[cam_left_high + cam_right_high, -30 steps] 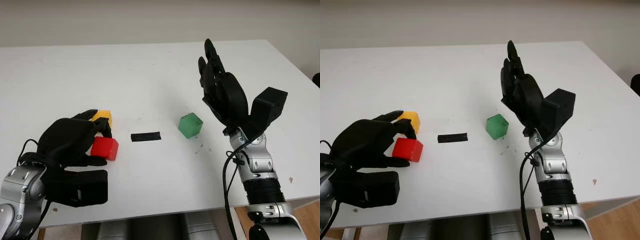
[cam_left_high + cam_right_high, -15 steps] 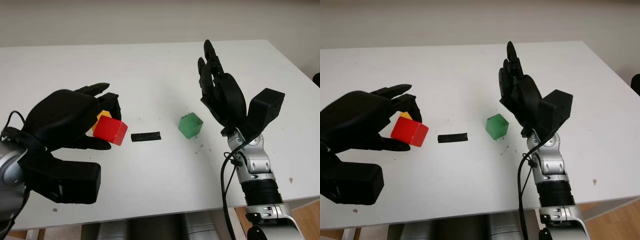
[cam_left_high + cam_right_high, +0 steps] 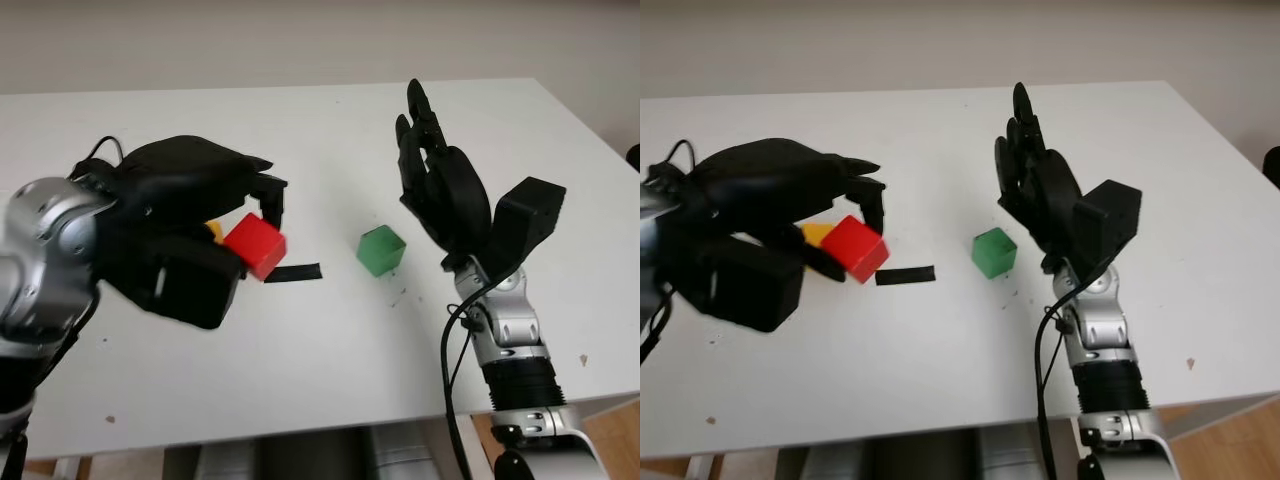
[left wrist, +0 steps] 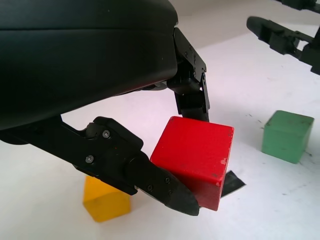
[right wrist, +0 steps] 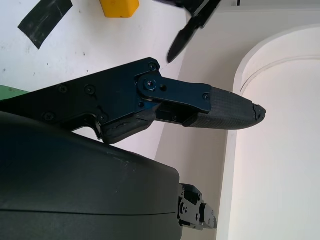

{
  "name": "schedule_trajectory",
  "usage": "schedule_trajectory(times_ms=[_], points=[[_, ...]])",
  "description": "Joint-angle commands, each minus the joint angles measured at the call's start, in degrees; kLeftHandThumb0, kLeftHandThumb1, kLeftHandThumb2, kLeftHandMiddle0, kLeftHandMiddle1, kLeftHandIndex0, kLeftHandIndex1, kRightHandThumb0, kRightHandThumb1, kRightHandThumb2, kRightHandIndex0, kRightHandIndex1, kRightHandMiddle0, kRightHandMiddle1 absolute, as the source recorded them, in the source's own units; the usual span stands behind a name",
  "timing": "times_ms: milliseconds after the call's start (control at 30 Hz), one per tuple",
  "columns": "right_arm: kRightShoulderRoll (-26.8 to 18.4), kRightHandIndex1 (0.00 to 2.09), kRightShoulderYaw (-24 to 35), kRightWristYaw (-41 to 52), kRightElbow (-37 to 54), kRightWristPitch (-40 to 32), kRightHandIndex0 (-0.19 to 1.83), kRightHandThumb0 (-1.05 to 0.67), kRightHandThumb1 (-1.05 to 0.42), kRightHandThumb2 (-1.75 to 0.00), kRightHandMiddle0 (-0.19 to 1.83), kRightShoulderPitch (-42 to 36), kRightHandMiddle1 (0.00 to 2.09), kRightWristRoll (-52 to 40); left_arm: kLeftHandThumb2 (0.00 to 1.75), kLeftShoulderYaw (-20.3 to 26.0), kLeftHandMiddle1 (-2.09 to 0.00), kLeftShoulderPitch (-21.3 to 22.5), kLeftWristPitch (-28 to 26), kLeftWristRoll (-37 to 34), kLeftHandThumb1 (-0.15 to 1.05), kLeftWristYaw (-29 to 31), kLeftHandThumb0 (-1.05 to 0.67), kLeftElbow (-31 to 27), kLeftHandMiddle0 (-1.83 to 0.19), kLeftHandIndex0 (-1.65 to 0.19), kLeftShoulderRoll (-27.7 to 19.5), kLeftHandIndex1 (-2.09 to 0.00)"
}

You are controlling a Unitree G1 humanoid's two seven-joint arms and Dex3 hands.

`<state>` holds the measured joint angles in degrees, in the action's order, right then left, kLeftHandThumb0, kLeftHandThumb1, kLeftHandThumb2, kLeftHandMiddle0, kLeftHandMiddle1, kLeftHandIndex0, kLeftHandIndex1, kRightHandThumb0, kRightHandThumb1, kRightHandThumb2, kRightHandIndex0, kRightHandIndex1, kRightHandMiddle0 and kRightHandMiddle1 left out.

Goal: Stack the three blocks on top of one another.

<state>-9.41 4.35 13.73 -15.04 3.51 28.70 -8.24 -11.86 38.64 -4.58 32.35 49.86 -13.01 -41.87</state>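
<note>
Left robot hand (image 3: 215, 215) gripping red block (image 3: 254, 246) (aloft)

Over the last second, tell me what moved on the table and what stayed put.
The left hand, shut on the red block, lifted it off the table and carried it up and toward the middle. The yellow block, green block, black tape strip and the open, raised right hand stayed put.

A white table (image 3: 300, 140) carries a yellow block (image 4: 106, 202) toward its left side, a green block (image 3: 381, 250) nearer the middle-right, and a short strip of black tape (image 3: 295, 272) lying flat between them. The green block stands well apart from the yellow one, and small dark specks (image 3: 400, 295) dot the surface just beside the green block
</note>
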Motion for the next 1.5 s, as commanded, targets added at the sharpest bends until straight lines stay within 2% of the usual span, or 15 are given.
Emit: schedule_trajectory(times_ms=[0, 200, 500, 867, 1067, 1467], points=[[0.0, 0.00, 0.2, -0.3, 1.3, 0.0, -0.19, -0.80, -1.05, -0.63, -0.19, 0.4, 0.00, 0.0, 0.06, -1.4, -0.05, 2.6, 0.5, -0.7, 0.95, 0.1, -0.42, 2.7, -0.19, -0.46, 1.3, -1.29], [-0.2, 0.00, 0.2, 0.1, 1.0, 0.7, -0.19, -0.80, -1.05, -0.63, -0.19, 0.4, 0.00, 0.1, 0.05, -3.0, -0.05, 4.3, 2.8, -1.2, 0.95, -2.5, -0.42, 9.0, -0.16, -0.41, 3.4, -1.40], [0.1, 0.00, 0.2, -0.7, 1.7, 0.2, -0.19, -0.81, -1.05, -0.63, -0.19, 0.0, 0.00, 0.2, 0.05, -5.0, -0.05, 5.4, 3.1, 1.9, 0.95, -7.5, -0.41, 14.3, -0.16, -0.36, 6.1, -1.45], [0.2, 0.00, 0.5, -1.0, 1.7, 1.1, -0.19, -0.79, -1.05, -0.64, -0.19, -0.4, 0.00, 0.2, 0.05, -8.5, -0.05, 2.5, 3.5, 10.6, 0.95, -14.2, -0.39, 14.7, -0.12, -0.40, 7.2, -1.32], [0.5, 0.00, 0.4, -1.8, 1.7, 1.6, -0.19, -0.81, -1.05, -0.64, -0.19, -0.5, 0.00, 0.4, 0.04, -8.3, -0.05, 0.4, 5.0, 10.9, 0.92, -16.0, -0.36, 15.2, -0.13, -0.42, 7.4, -1.32], [0.3, 0.00, 0.3, -2.0, 2.7, 1.4, -0.19, -0.79, -1.05, -0.65, -0.19, -1.1, 0.00, 0.5, 0.05, -9.1, -0.05, -1.1, 5.2, 11.5, 0.92, -15.2, -0.36, 15.2, -0.11, -0.42, 7.6, -1.32]])
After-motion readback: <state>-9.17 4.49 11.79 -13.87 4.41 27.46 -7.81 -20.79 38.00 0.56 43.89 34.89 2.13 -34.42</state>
